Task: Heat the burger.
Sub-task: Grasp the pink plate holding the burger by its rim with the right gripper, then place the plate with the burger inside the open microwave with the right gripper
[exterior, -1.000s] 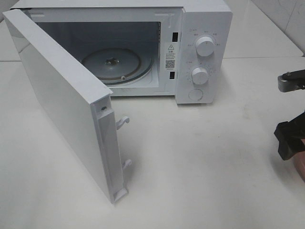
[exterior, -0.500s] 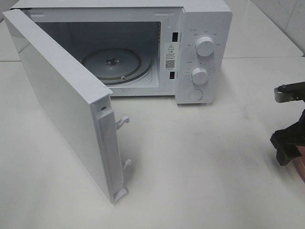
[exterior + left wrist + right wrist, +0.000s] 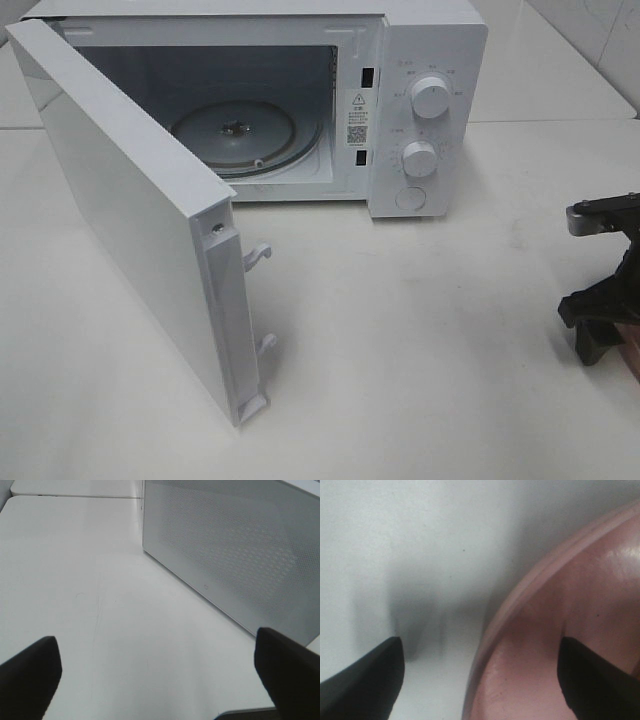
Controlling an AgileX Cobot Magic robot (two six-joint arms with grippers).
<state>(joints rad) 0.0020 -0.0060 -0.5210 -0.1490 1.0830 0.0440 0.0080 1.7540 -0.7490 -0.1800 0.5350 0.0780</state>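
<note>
Right gripper (image 3: 480, 652) at the table's (image 3: 450, 330) right edge, jaws wide astride the rim of the plate (image 3: 530, 587), one finger inside, one outside. I cannot see the burger; I judge it lies further in on the plate. Left gripper (image 3: 155, 655) wide, empty, well away.

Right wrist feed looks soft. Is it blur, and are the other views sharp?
Right wrist: yes, blurred close-up, glare on the plate, soft shadow on the table. Left wrist: microwave door sharp. Exterior high: sharp, evenly lit.
</note>
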